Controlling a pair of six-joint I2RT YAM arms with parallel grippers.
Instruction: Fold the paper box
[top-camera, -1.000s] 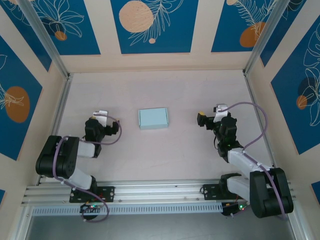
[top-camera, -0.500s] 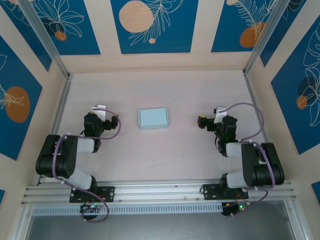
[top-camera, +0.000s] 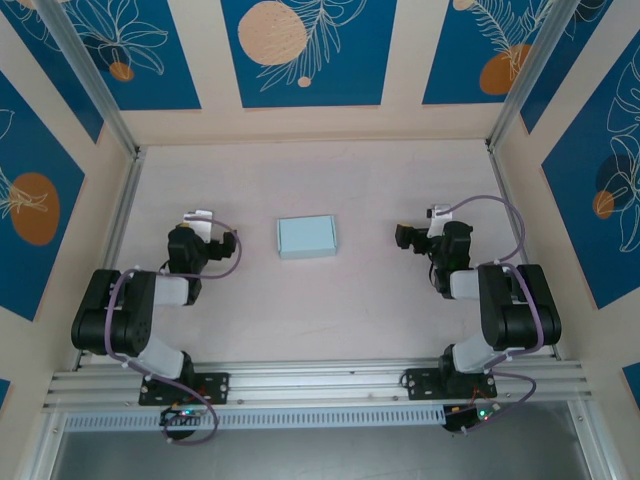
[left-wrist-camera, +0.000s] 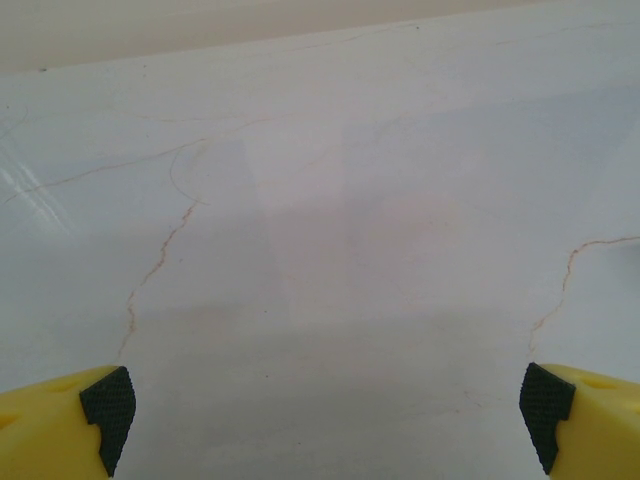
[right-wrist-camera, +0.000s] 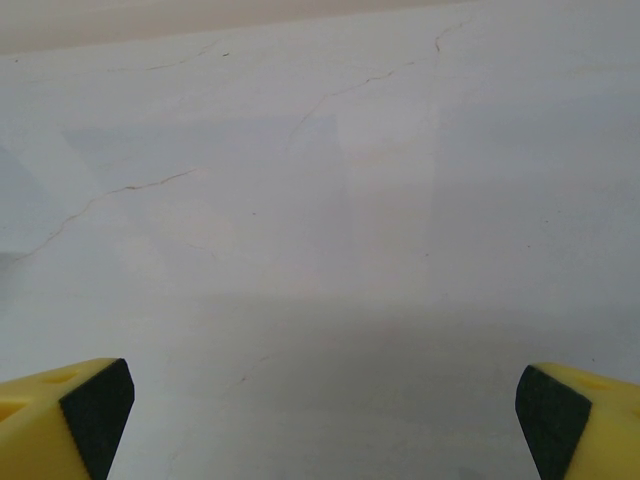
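From the top external camera, the small pale light-blue card paper box lies flat on the pale pinkish-white table, a little left of the middle, its long sides running left to right. At this height it looks like a closed rectangular box rather than a flat sheet, though seams and flaps are too small to make out. The left gripper sits to the box's left and the right gripper to its right. Both are well apart from the box and touch nothing on it. Each black arm is folded back toward its base on the silver aluminium rail at the near edge. Cream walls with blue panels bearing orange discs and white leaf outlines close in the far side and both flanks. This view places the box between the two arms, but the fingers are too small here to judge their spread.

The left wrist camera settles that. The left gripper stands released, its yellow fingers with black pads at opposite lower corners, with bare table between them, marked by thin brownish hairline cracks.

The right wrist camera gives the same for the right gripper. Its black pads are spread wide with nothing held, over table with faint cracks and a strip of cream wall along the top edge.
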